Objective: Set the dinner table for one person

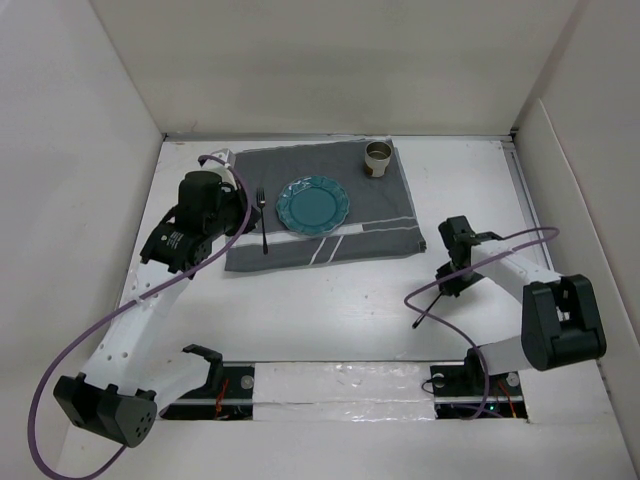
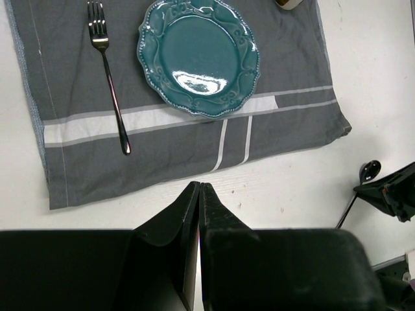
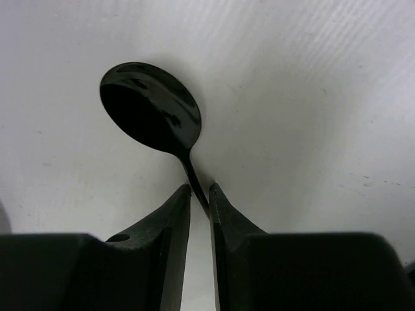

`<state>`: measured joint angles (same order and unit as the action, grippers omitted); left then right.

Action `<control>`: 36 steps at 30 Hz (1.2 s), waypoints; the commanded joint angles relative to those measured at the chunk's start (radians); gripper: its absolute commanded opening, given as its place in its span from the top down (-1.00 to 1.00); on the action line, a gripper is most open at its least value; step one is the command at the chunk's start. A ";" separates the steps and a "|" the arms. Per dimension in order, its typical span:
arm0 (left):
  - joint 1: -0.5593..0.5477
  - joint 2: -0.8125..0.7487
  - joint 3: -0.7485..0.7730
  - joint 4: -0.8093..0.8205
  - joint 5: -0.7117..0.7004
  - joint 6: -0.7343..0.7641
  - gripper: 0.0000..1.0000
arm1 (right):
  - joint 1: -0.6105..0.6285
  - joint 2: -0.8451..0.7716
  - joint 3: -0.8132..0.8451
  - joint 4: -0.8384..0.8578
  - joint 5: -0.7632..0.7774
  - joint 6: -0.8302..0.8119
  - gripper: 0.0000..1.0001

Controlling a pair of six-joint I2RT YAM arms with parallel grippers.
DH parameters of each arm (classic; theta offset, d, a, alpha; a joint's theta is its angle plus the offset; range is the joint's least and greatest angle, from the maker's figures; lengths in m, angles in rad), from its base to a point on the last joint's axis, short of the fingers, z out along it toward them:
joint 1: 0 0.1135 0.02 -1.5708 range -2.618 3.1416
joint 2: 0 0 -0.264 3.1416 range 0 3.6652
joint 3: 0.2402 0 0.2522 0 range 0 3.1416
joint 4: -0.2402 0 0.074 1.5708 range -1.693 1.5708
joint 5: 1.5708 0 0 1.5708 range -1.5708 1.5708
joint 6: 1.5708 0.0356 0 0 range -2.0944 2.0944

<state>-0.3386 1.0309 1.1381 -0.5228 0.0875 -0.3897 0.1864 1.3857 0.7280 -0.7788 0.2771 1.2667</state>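
Note:
On the white dinner table [image 1: 330, 310] lies a grey striped cloth [image 1: 385, 215] carrying a teal plate [image 1: 313, 206], a dark fork [image 1: 263, 222] to its left and a small cup [image 1: 378, 157] at its far right corner. A black spoon [image 3: 152, 107] points its bowl away from my right gripper [image 3: 200, 188], which is shut on the spoon's thin neck, right of the cloth. In the top view the spoon's handle [image 1: 428, 305] trails towards the near edge. My left gripper [image 2: 200, 184] is shut and empty, above bare table near the cloth's front edge [image 2: 130, 188].
White walls enclose the table on the left, back and right. The right arm's purple cable [image 1: 500, 245] loops over the table near its gripper. Both arm bases sit at the near edge.

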 commanded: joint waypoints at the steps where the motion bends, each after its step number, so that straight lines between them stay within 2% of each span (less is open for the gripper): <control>1: 0.000 -0.025 0.000 0.012 -0.020 0.014 1.00 | -0.007 0.030 0.054 -0.030 0.043 -0.044 0.57; 4: 0.000 -0.020 -0.012 0.015 -0.040 0.012 1.00 | -0.016 0.030 0.047 -0.022 0.017 -0.079 0.70; 5: 0.000 -0.020 -0.020 0.015 -0.045 0.011 1.00 | -0.016 0.032 0.045 -0.022 0.011 -0.085 0.79; 6: 0.000 -0.022 -0.021 0.015 -0.052 0.012 1.00 | -0.027 0.033 0.048 -0.019 0.002 -0.101 1.00; 10: 0.000 -0.026 -0.026 0.007 -0.071 0.017 1.00 | -0.007 0.012 0.126 -0.049 0.098 -0.170 1.00; 11: 0.000 -0.026 -0.024 0.004 -0.074 0.018 1.00 | 0.007 -0.002 0.202 -0.060 0.132 -0.197 1.00; 13: 0.000 -0.020 -0.024 0.004 -0.077 0.020 1.00 | 0.037 -0.037 0.284 -0.038 0.212 -0.323 1.00; 16: 0.000 -0.003 -0.017 0.007 -0.075 0.018 1.00 | 0.058 -0.062 0.447 0.106 0.116 -0.537 1.00; 18: 0.000 0.012 -0.006 0.010 -0.066 0.014 1.00 | 0.068 0.018 0.610 0.112 -0.047 -0.684 1.00; 20: 0.000 0.027 0.009 0.012 -0.054 0.003 1.00 | 0.125 0.137 0.736 0.076 -0.093 -0.780 1.00; 22: 0.000 0.037 0.020 0.014 -0.045 -0.008 1.00 | 0.169 0.215 0.903 0.018 -0.073 -0.822 1.00; 28: 0.000 0.047 0.029 0.033 0.001 -0.060 1.00 | 0.288 0.498 1.196 -0.085 -0.039 -0.895 1.00; 31: 0.000 0.049 0.045 0.038 0.006 -0.080 1.00 | 0.318 0.632 1.284 -0.145 0.036 -0.909 1.00; 36: 0.000 0.075 0.081 0.024 -0.035 -0.095 1.00 | 0.318 0.756 1.399 -0.163 0.099 -0.912 1.00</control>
<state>-0.3386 1.0977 1.1660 -0.5198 0.0692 -0.4618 0.5163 2.1357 2.0365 -0.8928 0.2981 0.3908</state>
